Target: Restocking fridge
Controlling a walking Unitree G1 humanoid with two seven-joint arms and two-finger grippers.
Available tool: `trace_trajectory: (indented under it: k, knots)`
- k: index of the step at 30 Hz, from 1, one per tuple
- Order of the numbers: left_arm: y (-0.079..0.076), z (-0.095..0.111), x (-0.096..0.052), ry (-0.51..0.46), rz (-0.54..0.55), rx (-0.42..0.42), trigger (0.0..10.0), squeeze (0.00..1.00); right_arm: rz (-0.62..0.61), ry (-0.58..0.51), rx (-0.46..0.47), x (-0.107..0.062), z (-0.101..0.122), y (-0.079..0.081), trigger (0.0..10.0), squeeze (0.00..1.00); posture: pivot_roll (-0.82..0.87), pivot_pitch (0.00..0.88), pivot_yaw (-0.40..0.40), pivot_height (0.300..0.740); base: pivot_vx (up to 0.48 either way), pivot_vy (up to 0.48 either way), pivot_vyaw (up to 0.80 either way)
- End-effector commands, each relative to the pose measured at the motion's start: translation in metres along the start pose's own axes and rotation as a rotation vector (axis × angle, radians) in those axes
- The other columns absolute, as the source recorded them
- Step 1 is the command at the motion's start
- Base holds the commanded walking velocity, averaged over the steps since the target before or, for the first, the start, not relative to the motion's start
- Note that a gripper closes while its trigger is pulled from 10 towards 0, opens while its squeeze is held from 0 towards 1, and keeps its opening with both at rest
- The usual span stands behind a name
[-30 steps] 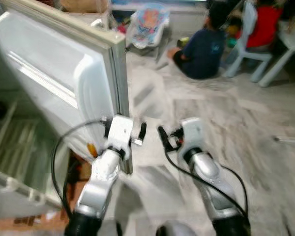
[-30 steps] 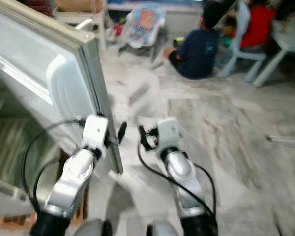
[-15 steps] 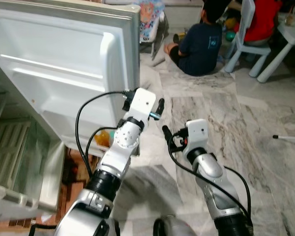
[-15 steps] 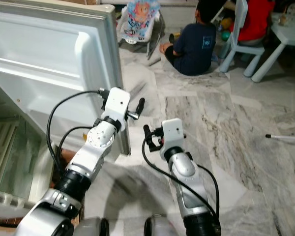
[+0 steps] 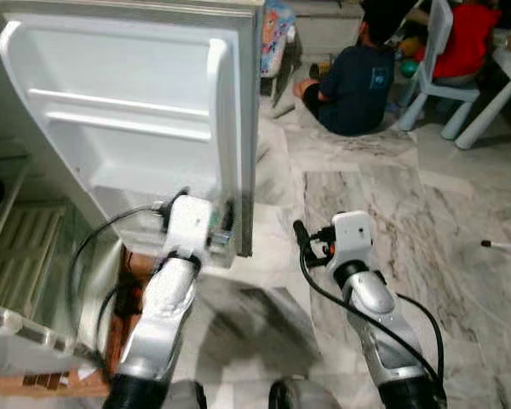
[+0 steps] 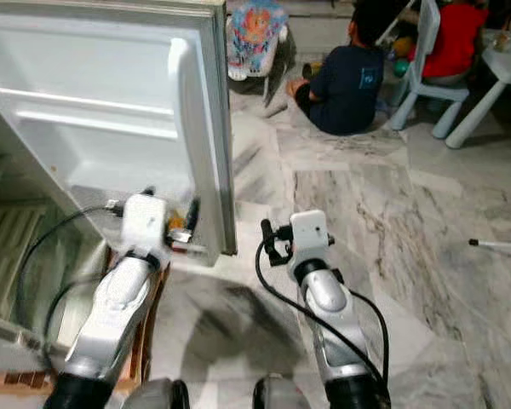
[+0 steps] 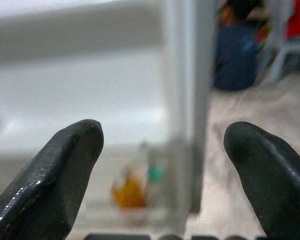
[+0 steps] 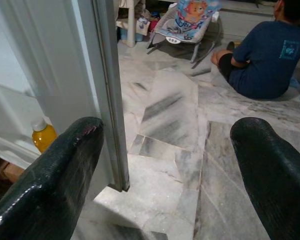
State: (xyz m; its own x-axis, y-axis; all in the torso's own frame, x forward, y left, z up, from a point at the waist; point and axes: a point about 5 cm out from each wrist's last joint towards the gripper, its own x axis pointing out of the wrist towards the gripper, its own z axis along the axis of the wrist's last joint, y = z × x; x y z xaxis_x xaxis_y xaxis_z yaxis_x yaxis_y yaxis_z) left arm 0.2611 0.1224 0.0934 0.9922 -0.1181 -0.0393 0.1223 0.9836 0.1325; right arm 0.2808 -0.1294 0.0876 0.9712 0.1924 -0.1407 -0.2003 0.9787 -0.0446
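Your left gripper [image 7: 162, 165], fingers spread and empty, sits at the edge of the open white fridge door [image 5: 136, 111]. Your right gripper [image 8: 165, 165], likewise spread wide, hovers just beside that door, over the floor.

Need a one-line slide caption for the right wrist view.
Open right gripper faces the open fridge door, an orange-juice bottle in its lower shelf, a person seated on the marble floor.

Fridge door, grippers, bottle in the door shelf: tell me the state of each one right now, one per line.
Fridge door: swung wide open.
Left gripper: open, empty, at the door's edge.
Right gripper: open, empty, over the floor.
Orange bottle: upright in the lowest door shelf, cap on.
Upper door shelves: nothing seen in them.
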Motion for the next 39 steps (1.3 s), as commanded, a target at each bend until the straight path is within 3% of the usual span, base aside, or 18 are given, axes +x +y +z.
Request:
trace_trajectory:
  k: [1, 2, 6, 33, 39]
  knots:
    - [0.006, 0.005, -0.004, -0.02, 0.019, -0.005, 10.0, 0.0, -0.001, 0.015, 0.016, 0.0, -0.005, 0.0, 10.0, 0.0, -0.03, 0.097, -0.014, 0.74, 0.285, 0.0, 0.0]
    - [0.009, -0.001, -0.011, 0.0, 0.036, 0.0, 10.0, 0.0, 0.002, 0.019, 0.019, 0.0, -0.005, 0.001, 10.0, 0.0, -0.03, 0.096, -0.021, 0.74, 0.394, 0.0, 0.0]
    - [0.012, -0.004, -0.015, 0.015, 0.048, 0.008, 10.0, 0.0, 0.015, 0.01, 0.021, 0.002, -0.003, 0.003, 10.0, 0.0, -0.02, 0.103, -0.034, 0.74, 0.409, 0.0, -0.6]
    - [0.011, 0.012, 0.007, -0.005, 0.024, 0.011, 10.0, 0.0, -0.004, -0.018, 0.008, 0.009, 0.001, 0.0, 10.0, 0.0, -0.03, 0.105, -0.018, 0.74, 0.439, 0.0, 0.0]
    - [-0.001, 0.016, 0.015, -0.023, -0.016, 0.012, 10.0, 0.0, -0.005, -0.019, 0.002, 0.01, 0.001, 0.0, 10.0, 0.0, -0.03, 0.102, -0.024, 0.74, 0.42, 0.0, 0.0]
